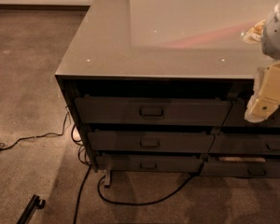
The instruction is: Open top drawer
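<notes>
Reading this as step zero: nothing of the opening is done yet. The top drawer (107, 110) is in the left stack, just under the table (102, 55) edge. Its front is in line with the two slimmer drawers (186, 143) below it and none of its inside shows, so I judge it closed.

The drawer handle (151, 111) is at the centre of the front, with nothing touching it.

The gripper (263, 104) hangs at the far right of the view, in front of the right-hand stack (275, 146) and higher than the top drawer. It's well apart from the handle, off to its right. You can't tell from this angle how wide it is set. It's clear of both drawer fronts, and I see nothing held in it.

What's left, by my judgement, is all of it:
- move left and down to the handle
- line up on the loop and close on it
- pull straight out toward the near side

One thing to watch: cables (130, 202) run over the floor (28, 78) in front of the left stack, so mind the base if you reposition.
</notes>
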Action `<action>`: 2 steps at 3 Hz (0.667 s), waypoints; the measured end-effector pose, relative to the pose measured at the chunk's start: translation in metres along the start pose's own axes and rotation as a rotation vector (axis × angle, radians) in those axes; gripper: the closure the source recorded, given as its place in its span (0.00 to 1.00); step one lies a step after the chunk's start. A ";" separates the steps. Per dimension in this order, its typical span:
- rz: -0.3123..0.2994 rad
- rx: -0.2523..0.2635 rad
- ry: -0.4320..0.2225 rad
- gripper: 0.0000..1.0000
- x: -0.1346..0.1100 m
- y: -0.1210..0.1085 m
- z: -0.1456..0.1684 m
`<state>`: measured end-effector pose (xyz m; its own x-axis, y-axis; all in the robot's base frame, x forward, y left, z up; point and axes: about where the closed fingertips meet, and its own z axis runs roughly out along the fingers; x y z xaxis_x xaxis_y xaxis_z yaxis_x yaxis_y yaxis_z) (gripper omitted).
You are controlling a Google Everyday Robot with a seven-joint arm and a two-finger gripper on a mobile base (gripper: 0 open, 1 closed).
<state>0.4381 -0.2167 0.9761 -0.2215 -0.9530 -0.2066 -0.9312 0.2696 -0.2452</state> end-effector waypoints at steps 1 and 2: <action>0.000 0.000 0.000 0.00 0.000 0.000 0.000; 0.004 0.009 -0.020 0.00 0.002 -0.004 -0.002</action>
<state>0.4403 -0.2197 0.9789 -0.2199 -0.9489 -0.2262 -0.9276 0.2752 -0.2527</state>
